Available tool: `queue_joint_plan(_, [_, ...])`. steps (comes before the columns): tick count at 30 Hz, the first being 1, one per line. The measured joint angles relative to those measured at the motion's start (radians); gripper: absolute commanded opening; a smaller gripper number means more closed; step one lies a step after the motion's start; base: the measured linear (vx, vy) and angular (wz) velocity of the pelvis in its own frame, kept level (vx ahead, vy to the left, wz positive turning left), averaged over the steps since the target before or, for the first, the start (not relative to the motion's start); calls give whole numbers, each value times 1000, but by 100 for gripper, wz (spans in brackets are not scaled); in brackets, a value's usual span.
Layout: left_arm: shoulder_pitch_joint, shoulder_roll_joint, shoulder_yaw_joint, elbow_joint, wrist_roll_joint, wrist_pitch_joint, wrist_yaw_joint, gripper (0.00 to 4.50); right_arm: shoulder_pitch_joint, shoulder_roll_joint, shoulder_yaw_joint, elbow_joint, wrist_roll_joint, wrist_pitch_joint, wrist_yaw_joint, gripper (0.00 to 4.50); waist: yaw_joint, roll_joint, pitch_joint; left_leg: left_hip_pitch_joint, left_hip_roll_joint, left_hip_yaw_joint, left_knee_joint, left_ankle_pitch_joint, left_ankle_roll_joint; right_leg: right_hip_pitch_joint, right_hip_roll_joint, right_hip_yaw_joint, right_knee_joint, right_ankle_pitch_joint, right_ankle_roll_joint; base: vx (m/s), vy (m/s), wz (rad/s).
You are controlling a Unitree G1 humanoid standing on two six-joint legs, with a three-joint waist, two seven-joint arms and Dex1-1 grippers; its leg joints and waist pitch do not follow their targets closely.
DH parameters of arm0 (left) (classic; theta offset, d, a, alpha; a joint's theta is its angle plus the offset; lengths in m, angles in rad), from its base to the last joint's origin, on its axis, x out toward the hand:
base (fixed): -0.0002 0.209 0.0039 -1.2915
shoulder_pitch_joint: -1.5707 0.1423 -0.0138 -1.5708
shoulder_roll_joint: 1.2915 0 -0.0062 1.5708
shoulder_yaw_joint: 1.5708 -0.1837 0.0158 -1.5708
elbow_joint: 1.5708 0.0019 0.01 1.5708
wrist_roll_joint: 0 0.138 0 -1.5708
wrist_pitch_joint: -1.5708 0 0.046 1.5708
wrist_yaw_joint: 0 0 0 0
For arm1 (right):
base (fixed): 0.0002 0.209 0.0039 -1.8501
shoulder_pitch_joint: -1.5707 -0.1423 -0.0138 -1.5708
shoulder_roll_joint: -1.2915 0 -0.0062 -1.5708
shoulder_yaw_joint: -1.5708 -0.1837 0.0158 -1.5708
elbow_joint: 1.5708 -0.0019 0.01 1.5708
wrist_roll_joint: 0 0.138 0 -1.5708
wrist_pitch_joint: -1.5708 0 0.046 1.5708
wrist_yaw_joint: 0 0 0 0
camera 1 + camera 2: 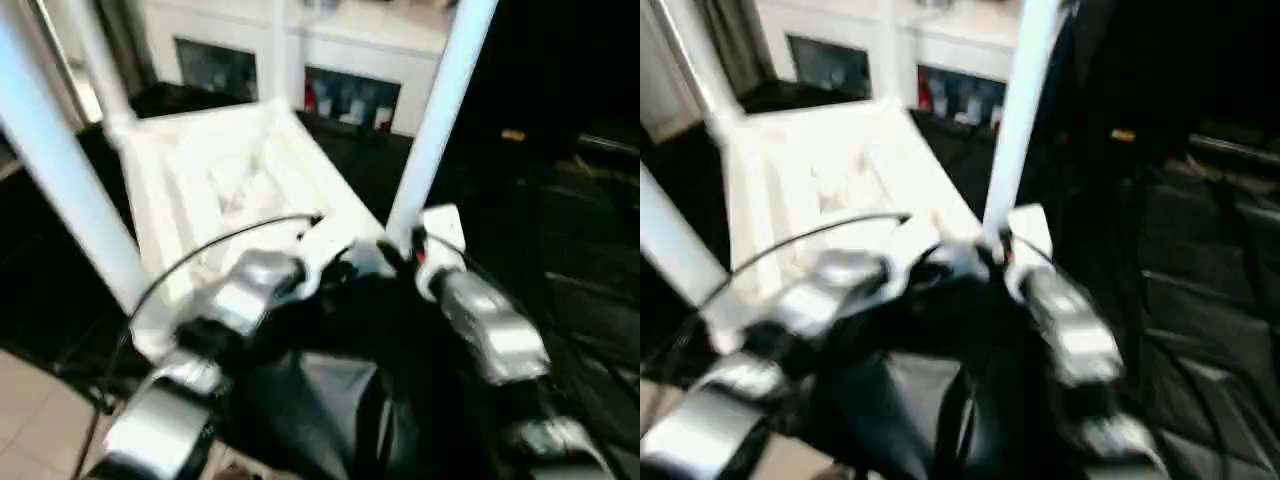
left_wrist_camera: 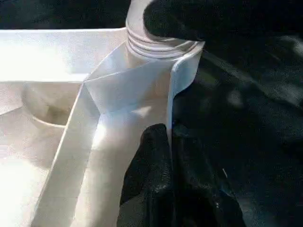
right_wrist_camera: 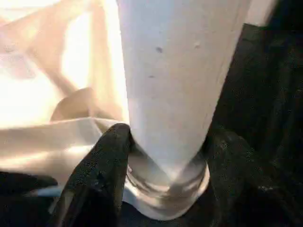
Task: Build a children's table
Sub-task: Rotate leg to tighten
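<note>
Biggest worry here: the near leg (image 3: 175, 94) is standing in its corner socket but could be going in crooked, and a sideways shove from the right gripper (image 3: 163, 165) would be tipping it or skidding the upside-down tabletop (image 1: 215, 180) off its dark support. That gripper's fingers are sitting partly open on either side of the leg's base. The left gripper (image 2: 163, 175) is pinching the tabletop's rim right beside that corner, fingers nearly together.
</note>
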Motion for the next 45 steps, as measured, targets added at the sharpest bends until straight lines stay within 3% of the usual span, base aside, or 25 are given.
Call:
queue_joint_plan(3, [-21,-1,17,29,2,-7,51,0,11,49,14,36,7,-7,4,247,-21,-1,0,-3,0,-3,0,0,0,-4,0,-2,-1,2,-2,0,0,0])
queue_joint_plan(4, [-26,-2,17,30,2,-9,52,0,22,59,22,47,12,-7,15,275,-21,0,0,-5,0,-4,0,0,0,-6,0,-3,-2,6,-3,0,0,0])
queue_joint_plan(9, [-26,12,14,26,1,-26,10,0,30,37,26,50,32,-27,67,294,-9,1,1,-4,0,-4,-4,0,0,-6,1,-3,-2,10,-7,0,0,0])
queue_joint_plan(10, [-25,23,14,21,0,-32,-12,0,31,21,28,48,32,-35,95,318,-9,1,1,-5,0,-4,-4,0,0,-6,1,-3,-2,10,-7,0,0,0])
queue_joint_plan(17, [8,95,3,-47,-11,-58,-134,0,66,-118,99,-47,32,-10,288,366,-2,2,6,-6,1,-3,-4,0,0,-7,1,-3,-4,10,-8,0,0,0])
queue_joint_plan(21, [44,153,-6,-95,-25,-79,-258,0,88,-279,88,-171,39,42,405,407,15,5,8,-4,1,-1,-5,0,0,-6,1,-2,-4,9,-6,0,0,0])
queue_joint_plan(25, [89,214,-10,-154,-51,-98,-372,0,114,-349,79,-258,52,67,498,439,16,5,8,-2,1,-1,-7,0,0,-5,1,-2,-4,8,-5,0,0,0])
queue_joint_plan(29, [150,279,-27,-246,-96,-107,-523,0,140,-392,90,-259,55,70,551,446,22,10,9,-3,1,2,-7,0,0,-5,0,0,-4,7,-6,0,0,0])
queue_joint_plan(32, [175,301,-34,-293,-109,-97,-558,0,166,-427,108,-304,81,78,629,446,21,10,9,-4,1,3,-7,0,0,-5,0,0,-5,7,-5,0,0,0])
queue_joint_plan(36, [190,302,-51,-338,-117,-77,-597,0,196,-421,179,-382,128,105,729,446,24,10,9,-5,1,3,-8,0,0,-5,0,0,-5,6,-5,0,0,0])
queue_joint_plan(45, [209,305,-67,-376,-117,-71,-631,0,199,-424,193,-404,145,107,778,446,28,9,9,-6,2,3,-7,0,0,-5,0,0,-5,6,-5,0,0,0])
